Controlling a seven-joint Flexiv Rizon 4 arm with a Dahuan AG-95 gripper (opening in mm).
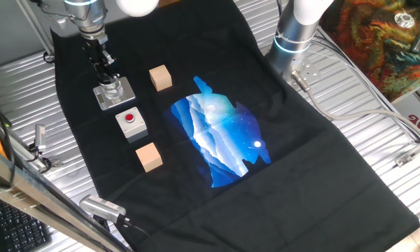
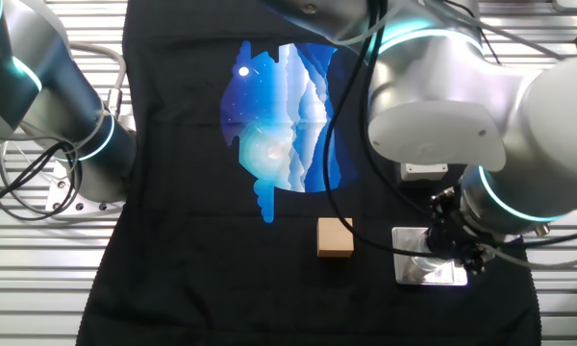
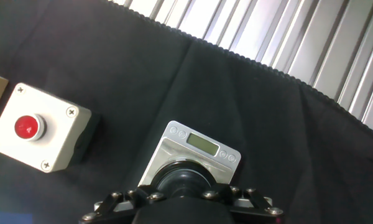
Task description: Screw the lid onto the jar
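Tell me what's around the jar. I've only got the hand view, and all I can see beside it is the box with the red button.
Observer: One fixed view shows a wooden cube on the black cloth next to the jar's base plate, not touching it.
Operator: Anything past the button box?
Observer: Yes, a second wooden cube lies on the far side of the button box from the jar.
Operator: Is the gripper lined up over the jar?
Observer: From the side, the gripper points straight down onto the top of the jar. I cannot tell whether it is clamped.
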